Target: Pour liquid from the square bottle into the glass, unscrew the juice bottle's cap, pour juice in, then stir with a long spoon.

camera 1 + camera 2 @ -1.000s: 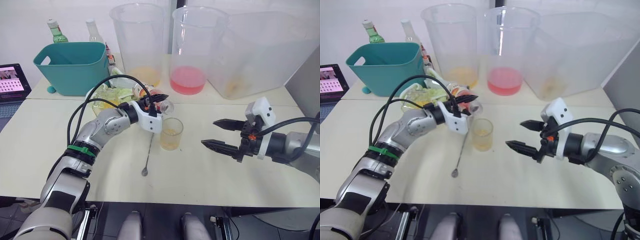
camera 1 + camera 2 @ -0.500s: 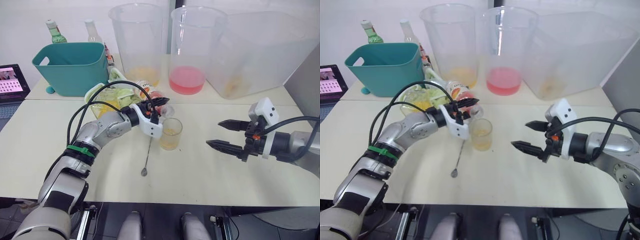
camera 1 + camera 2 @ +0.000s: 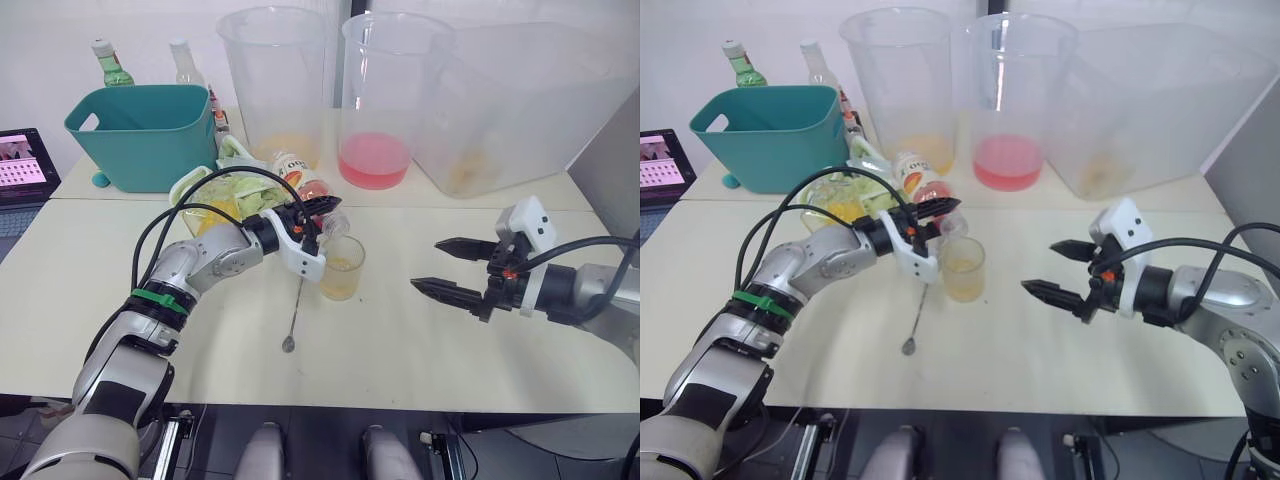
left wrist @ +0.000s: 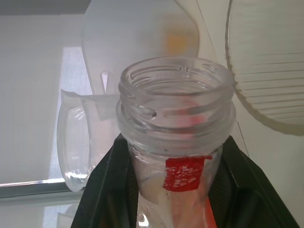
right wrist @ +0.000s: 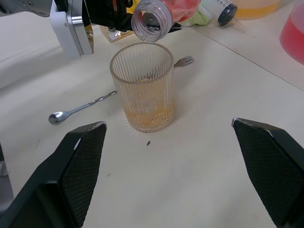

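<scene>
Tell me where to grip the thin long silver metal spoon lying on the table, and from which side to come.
Grip the thin long silver metal spoon mid-handle, coming straight down from above. It lies flat on the table, so only a top pinch across the slim handle works. Its far end sits by the ribbed clear glass and under the left gripper, which holds the juice bottle; the open right gripper looks freer.

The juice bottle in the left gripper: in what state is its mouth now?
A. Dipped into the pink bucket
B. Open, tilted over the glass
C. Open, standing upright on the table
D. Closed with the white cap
B: the juice bottle has bare threads with no cap, and its mouth leans above the glass, gripped by the left gripper.
</scene>
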Robot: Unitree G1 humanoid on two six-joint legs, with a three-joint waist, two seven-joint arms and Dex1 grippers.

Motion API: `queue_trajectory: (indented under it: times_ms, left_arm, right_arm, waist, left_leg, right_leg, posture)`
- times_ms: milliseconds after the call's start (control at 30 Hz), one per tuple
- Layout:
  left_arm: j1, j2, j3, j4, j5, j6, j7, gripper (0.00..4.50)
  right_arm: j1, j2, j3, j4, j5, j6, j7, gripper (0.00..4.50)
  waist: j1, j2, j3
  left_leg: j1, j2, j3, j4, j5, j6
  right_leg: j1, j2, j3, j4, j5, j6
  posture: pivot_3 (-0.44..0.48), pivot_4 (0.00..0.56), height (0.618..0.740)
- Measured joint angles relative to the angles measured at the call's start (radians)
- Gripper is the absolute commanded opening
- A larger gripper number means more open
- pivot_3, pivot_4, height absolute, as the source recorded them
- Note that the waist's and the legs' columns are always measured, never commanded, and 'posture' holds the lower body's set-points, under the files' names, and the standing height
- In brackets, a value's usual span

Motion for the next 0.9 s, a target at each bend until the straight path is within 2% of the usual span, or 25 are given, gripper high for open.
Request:
queue_trajectory:
  times_ms: [467,667,900]
  left_arm:
    - [-0.026,0.024,-0.022,-0.009,0.097,0.005,0.111,1.53]
    - [-0.029,0.03,-0.028,-0.025,0.155,0.024,0.159,1.53]
    - [-0.029,0.03,-0.028,-0.026,0.159,0.025,0.166,1.53]
  right_arm:
    - [-0.004,0.005,0.023,0.021,-0.044,-0.025,0.024,4.48]
    - [-0.026,0.041,0.058,0.023,-0.048,-0.027,0.016,4.48]
    - [-0.038,0.041,0.058,0.023,-0.049,-0.027,0.019,4.48]
  waist:
    - [0.0,0.0,0.0]
    - [-0.001,0.0,0.0]
    - [0.0,0.0,0.0]
  left_leg:
    - [0.0,0.0,0.0,0.0,0.0,0.0]
    - [0.0,0.0,0.0,0.0,0.0,0.0]
    - [0.0,0.0,0.0,0.0,0.0,0.0]
  right_leg:
    - [0.0,0.0,0.0,0.0,0.0,0.0]
    - [0.0,0.0,0.0,0.0,0.0,0.0]
    - [0.0,0.0,0.0,0.001,0.0,0.0]
  posture:
    - [0.0,0.15,0.733]
    - [0.0,0.15,0.733]
    - [0.0,0.15,0.733]
